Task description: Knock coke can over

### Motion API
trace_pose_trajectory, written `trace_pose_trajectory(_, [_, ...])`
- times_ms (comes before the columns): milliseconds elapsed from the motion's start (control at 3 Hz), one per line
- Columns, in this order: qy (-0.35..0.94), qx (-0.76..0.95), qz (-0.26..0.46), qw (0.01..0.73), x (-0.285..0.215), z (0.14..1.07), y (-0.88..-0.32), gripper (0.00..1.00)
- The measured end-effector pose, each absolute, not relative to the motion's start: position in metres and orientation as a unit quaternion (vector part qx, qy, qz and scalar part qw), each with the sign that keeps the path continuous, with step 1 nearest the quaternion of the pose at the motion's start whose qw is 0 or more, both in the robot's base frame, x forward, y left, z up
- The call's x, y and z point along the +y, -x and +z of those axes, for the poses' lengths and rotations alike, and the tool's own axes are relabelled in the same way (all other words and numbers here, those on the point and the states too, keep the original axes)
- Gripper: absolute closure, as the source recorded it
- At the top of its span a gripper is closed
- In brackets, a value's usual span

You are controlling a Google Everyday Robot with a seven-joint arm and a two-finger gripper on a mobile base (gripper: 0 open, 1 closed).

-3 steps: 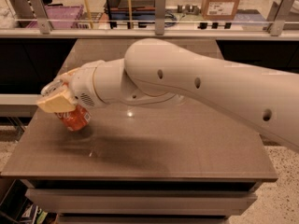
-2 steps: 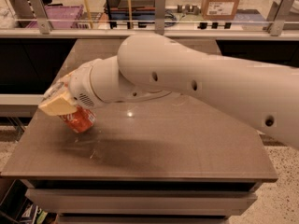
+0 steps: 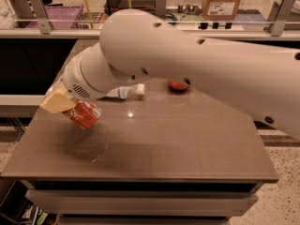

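The coke can [image 3: 82,115], red with white script, is at the left of the table, tilted over with its top leaning up and left, under the gripper. My gripper [image 3: 59,102] is at the end of the big white arm [image 3: 187,64], directly against the can's upper end. The gripper's beige tip covers the can's top. I cannot tell whether the can rests on the table or hangs off it.
A clear plastic bottle [image 3: 125,92] with a white label lies behind the arm's wrist. A red apple [image 3: 178,85] sits mid-table, partly hidden by the arm. The brown table [image 3: 178,144] has its left edge close to the can. Shelves and boxes stand behind.
The arm has swung up and a little left, uncovering the bottle and the apple. The can has tipped further over and shifted slightly right with the gripper.
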State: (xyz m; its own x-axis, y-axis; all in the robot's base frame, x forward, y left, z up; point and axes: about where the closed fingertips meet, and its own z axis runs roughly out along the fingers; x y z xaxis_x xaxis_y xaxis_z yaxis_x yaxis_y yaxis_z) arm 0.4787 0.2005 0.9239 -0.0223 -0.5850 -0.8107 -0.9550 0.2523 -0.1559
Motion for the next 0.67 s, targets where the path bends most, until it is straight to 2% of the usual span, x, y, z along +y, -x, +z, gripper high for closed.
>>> trace_pose_trajectory(667, [0.569,0.716,0.184,0.361,0.1954,0.9168,-0.4848,1.0])
